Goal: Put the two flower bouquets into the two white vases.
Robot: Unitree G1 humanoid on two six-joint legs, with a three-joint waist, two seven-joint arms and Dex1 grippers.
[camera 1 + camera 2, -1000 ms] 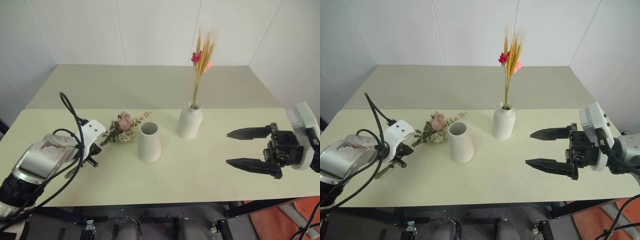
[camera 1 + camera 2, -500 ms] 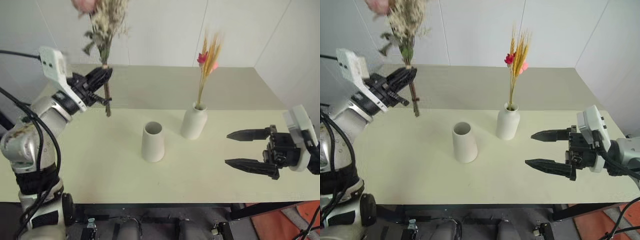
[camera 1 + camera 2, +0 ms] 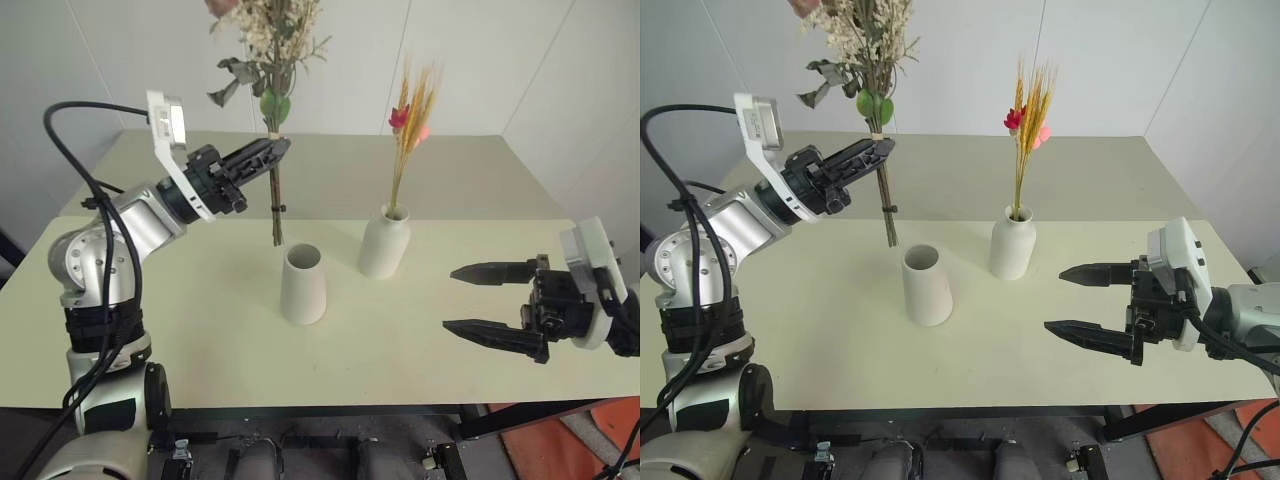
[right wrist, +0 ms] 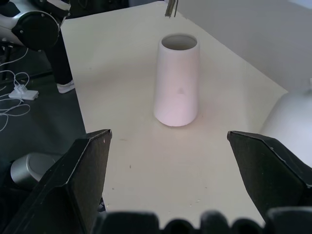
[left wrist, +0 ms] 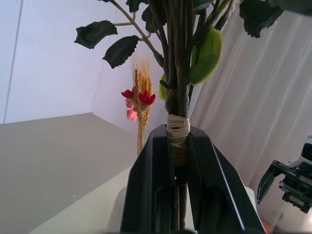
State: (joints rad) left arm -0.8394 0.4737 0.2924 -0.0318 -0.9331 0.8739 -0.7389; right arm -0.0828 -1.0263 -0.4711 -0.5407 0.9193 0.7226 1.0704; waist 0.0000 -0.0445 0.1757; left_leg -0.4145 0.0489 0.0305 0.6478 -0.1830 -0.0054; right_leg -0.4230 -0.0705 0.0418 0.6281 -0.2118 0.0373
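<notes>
Seen from the head camera, the cone vase (image 3: 302, 283) stands at table centre with its mouth open and uncovered. Just beside it at 2 o'clock stands the bottle vase (image 3: 383, 240), whose wheat bunch (image 3: 408, 120) rises tall and blocks any approach from that side at height. The bushy bouquet (image 3: 268, 60) hangs upright in the air, its stem ends just beyond the cone vase's rim at about 11 o'clock, pinched by the left gripper (image 3: 272, 153), which reaches in from 10 o'clock. The right gripper (image 3: 480, 299), fingers spread wide, hovers well apart at 3 o'clock. The table (image 3: 200, 340) lies bare from 6 to 9 o'clock of the cone vase.
</notes>
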